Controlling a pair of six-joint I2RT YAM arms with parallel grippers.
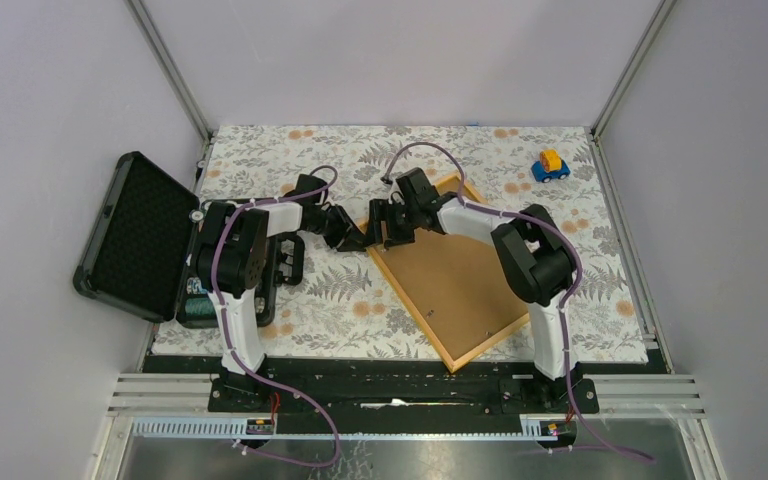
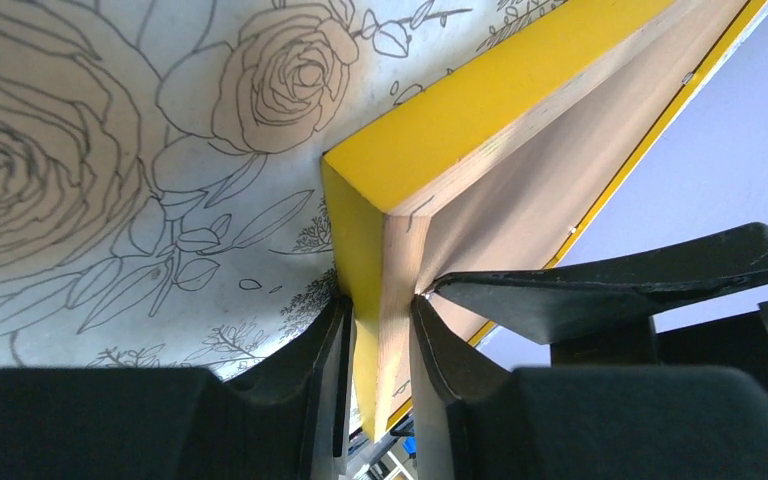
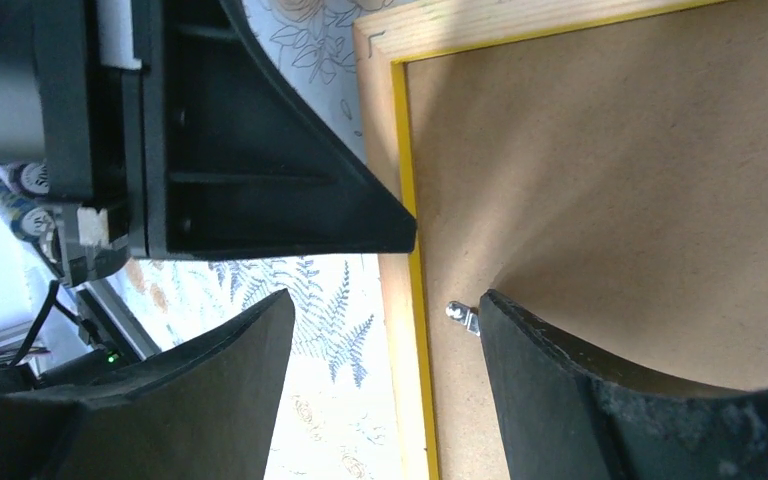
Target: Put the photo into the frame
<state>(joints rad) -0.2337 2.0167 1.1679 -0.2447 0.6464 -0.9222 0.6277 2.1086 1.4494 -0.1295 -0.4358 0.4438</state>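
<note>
- Floral-print cloth (image 1: 340, 310) covers the table, with pale walls on three sides.
- The frame (image 1: 455, 280) lies back-up on the cloth, turned diagonally, and its brown hardboard backing (image 3: 610, 150) faces upward.
- The left gripper (image 2: 380, 305) is clamped on the frame's corner. One finger (image 2: 325, 350) presses the yellow outer side and the other presses the bare-wood back, so the rail sits squeezed between the jaws.
- The right gripper (image 3: 385, 300) stands with its jaws spread wide, astride the same rail. One finger (image 3: 190, 390) is out over the cloth and the other is over the backing.
- A small metal tab (image 3: 463, 316) sits just beside the tip of the inner right finger.
- The two grippers are close together at that corner.
- Well beyond both jaws, a blue-and-yellow toy car (image 1: 550, 165) stands near the far right.
- An open black case (image 1: 135, 235) lies outside the left arm.
</note>
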